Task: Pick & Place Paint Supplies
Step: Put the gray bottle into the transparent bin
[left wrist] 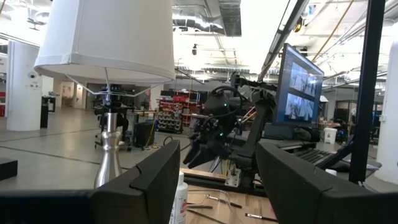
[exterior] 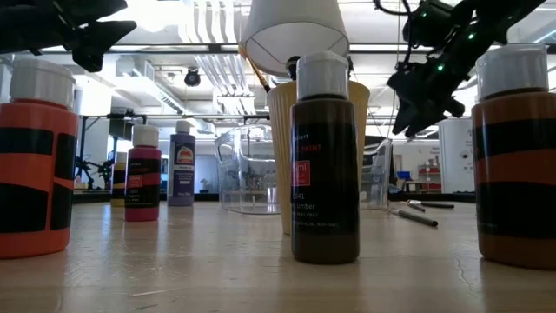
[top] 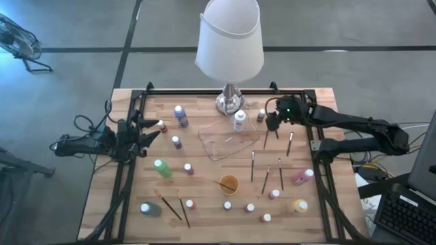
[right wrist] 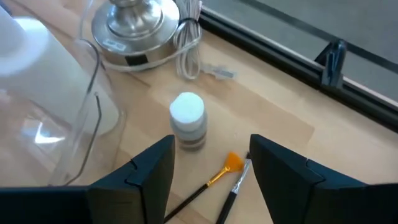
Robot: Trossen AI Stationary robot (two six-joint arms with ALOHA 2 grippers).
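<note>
Small white-capped paint bottles stand scattered on the wooden table, among them a purple one (top: 181,116), a green one (top: 162,168) and a pink one (top: 303,177). Thin dark brushes (top: 253,165) lie right of the clear tray (top: 228,144). My right gripper (top: 272,124) hovers open and empty at the far right, tilted down over a small bottle (right wrist: 187,121) and two brushes, one with orange bristles (right wrist: 231,163). My left gripper (top: 155,129) waits open at the table's left side.
A lamp (top: 230,41) with a white shade stands at the far middle, its metal base (right wrist: 134,25) and cord close to the small bottle. An orange cup (top: 229,184) sits near the middle. A black frame (top: 315,146) borders the table.
</note>
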